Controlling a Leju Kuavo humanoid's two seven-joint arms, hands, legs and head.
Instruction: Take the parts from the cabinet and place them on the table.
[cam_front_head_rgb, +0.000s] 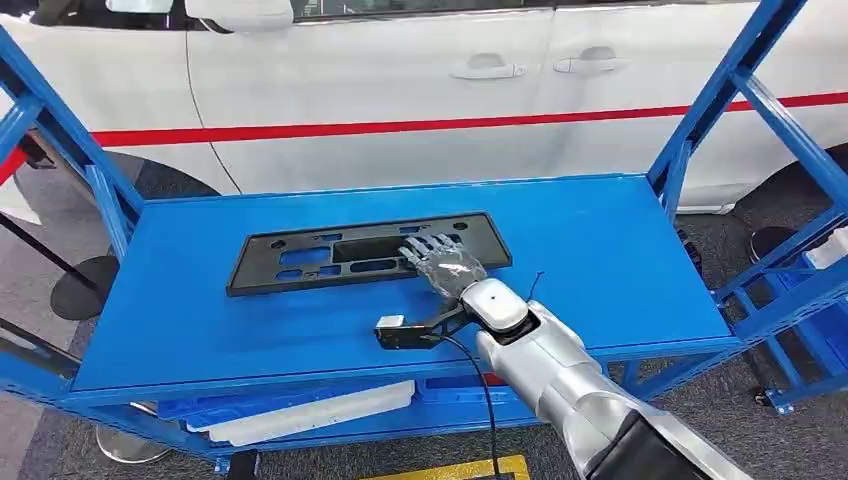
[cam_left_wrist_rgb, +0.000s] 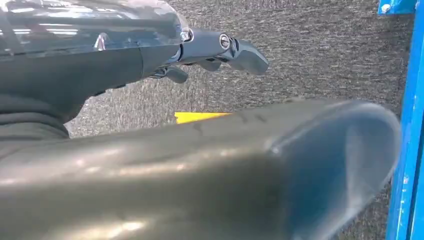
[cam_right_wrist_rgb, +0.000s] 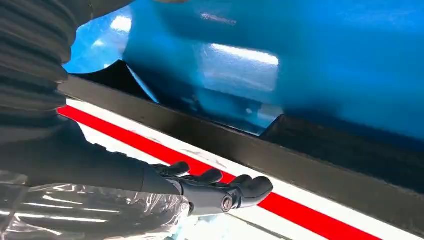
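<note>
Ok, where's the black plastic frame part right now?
In the head view, the black frame part lies flat on the blue shelf, left of centre, with the right hand over its right end.

One black plastic frame lies on the top shelf of one blue rack. On the shelf beneath that top shelf sit two trays, one white, one blue. Behind the rack stands one white car with two door handles and one red stripe.
</note>
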